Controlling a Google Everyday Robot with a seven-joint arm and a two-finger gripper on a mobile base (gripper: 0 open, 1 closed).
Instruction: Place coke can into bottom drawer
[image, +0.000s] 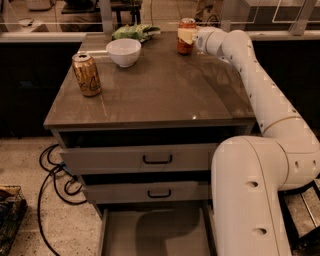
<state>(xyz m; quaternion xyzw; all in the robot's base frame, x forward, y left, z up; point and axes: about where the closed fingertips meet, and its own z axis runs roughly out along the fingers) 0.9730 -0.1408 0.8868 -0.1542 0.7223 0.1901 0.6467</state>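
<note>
Not far along, by the look of it. Find the coke can (186, 48) upright at the far edge of the counter (165, 90), seemingly not yet lifted, with the claw (188, 35) right up against its upper half at the end of the long white arm (260, 95) reaching in from the right. Cannot tell the claw's state: closed on the can or merely set beside it. Done already: bottom drawer (150, 235) pulled out beneath the two upper drawers (140, 160), grey floor bare where visible. Left to do, judging from this: lift the can off the counter, carry it forward and down past the counter's front edge, lower it into the drawer, let go. Worth steering clear of the gold-brown can (87, 75) at the left, plus the white bowl (124, 51) and green packet (135, 32) near the back. Hard to make out: the contact between claw and can, masked by the claw's own pale body; the can's lettering, mostly covered. Cut off: the drawer's front part, lost below the lower edge of the view, and its right side, hidden behind the bulky white robot body (250, 200) in the foreground. No way of ruling out something lying in those hidden parts.
</note>
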